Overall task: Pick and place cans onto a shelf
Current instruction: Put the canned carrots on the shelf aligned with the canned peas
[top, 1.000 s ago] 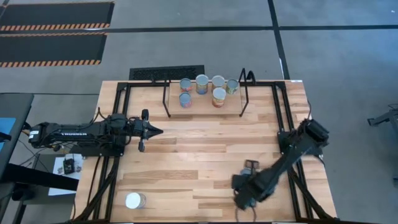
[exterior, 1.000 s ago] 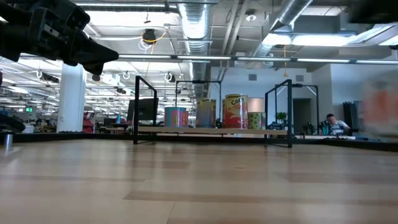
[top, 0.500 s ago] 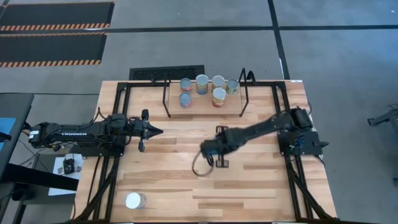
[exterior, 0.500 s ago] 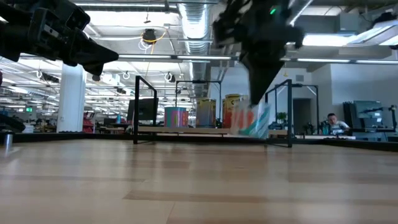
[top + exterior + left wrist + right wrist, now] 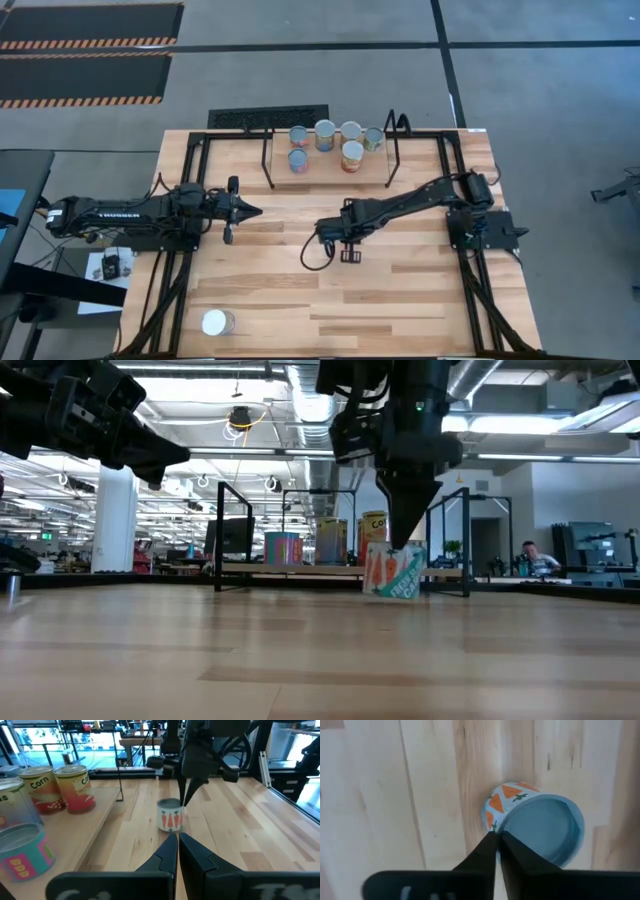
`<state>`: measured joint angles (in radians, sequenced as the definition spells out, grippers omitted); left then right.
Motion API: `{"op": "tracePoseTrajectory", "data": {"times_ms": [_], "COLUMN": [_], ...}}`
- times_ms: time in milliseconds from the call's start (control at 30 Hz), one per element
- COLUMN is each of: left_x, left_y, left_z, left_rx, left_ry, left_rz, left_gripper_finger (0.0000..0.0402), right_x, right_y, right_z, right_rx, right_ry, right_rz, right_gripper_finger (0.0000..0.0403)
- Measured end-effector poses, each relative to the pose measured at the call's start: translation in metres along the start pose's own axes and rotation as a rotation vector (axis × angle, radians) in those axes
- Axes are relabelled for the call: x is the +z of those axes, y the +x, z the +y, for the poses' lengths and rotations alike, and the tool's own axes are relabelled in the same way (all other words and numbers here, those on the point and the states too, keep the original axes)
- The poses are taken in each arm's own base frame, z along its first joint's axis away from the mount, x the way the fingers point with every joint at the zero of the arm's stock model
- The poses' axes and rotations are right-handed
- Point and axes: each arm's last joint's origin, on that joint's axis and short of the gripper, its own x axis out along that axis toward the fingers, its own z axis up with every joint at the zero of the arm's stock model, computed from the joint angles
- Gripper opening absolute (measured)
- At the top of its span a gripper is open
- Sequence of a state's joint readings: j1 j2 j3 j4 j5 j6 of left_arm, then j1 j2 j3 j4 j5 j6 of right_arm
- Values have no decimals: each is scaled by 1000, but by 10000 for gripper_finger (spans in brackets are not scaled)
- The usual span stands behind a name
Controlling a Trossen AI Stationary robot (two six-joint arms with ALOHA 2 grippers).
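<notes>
Right gripper (image 5: pixel 322 237) at frame centre in high view, jaws together, tips pinching rim of carrot can (image 5: pixel 535 827). Clamped on it: can's rim sits between the tips. Can just above surface (image 5: pixel 260 280), centre frame, well short of shelf (image 5: pixel 330 165) at upper centre.

Can looks tipped in low view (image 5: pixel 395 571): base edge just above the wood, top leaning. Long axis near vertical but canted; exact lean direction hard to call. Right wrist view looks down onto blue-grey lid, carrot label showing on one side, which fits a tilt.

Risks, judged from here:
- Closed jaws pushing on rim → can topples and rolls off across surface. Cylinder on its side rolls freely.
- Can already grasped by its rim; opening while in contact could flick the can.
- Regrasp on a tilted can → uneven finger contact, slips out mid-carry.
- Shelf already carries six cans (image 5: pixel 330 143) grouped toward its upper edge; free space at lower edge only, so a sloppy placement knocks neighbours.

Left gripper (image 5: pixel 252 210) parked at left of frame, jaws together, pointing toward centre. One more can, white top (image 5: pixel 214 322), lower left of high view, upright.
</notes>
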<state>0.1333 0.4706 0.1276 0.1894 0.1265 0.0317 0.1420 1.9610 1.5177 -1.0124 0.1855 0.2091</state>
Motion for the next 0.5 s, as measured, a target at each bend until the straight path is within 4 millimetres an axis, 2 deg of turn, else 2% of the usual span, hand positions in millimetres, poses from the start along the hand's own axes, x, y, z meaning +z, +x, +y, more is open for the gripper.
{"op": "tracePoseTrajectory", "data": {"times_ms": [167, 400, 500], "left_x": [0, 0, 0], "left_y": [0, 0, 0], "left_z": [0, 0, 0], "left_rx": [0, -1, -1], "left_ry": [-2, -6, -11], "left_rz": [0, -1, -1], "left_gripper_finger": [6, 6, 6], "right_x": [-2, -14, -17], "right_y": [-1, -28, -27], "right_z": [-2, 2, 5], "right_rx": [-52, -67, -63], "right_ry": [2, -55, -54], "right_rz": [11, -20, -63], "right_gripper_finger": [96, 158, 171]}}
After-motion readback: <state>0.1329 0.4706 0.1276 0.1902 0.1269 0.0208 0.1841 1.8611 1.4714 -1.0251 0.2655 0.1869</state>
